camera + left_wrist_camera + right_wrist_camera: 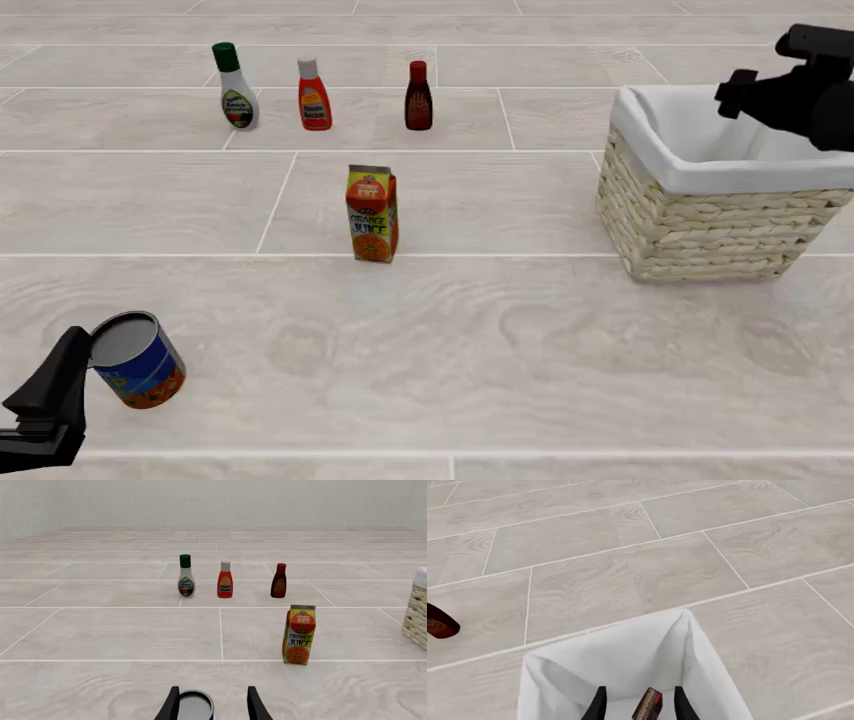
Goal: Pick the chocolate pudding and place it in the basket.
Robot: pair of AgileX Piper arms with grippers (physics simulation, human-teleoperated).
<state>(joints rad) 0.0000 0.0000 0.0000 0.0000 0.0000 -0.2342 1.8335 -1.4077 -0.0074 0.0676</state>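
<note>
The chocolate pudding [648,705], a small dark brown box, shows edge-on in the right wrist view between the fingers of my right gripper [639,707]. Neither finger touches it, and the gripper is open. Below it lies the white cloth lining [627,665] of the basket. In the front view the wicker basket [707,215] stands at the right, with my right gripper [737,98] over its far rim; the pudding is hidden there. My left gripper [96,352] is open at the near left, beside a blue can [136,362].
An orange juice carton [372,214] stands mid-floor. Three bottles line the back: a green-capped one [235,86], a red one [314,95] and a dark one [419,96]. The can [195,705] sits beyond the left fingers without touching both.
</note>
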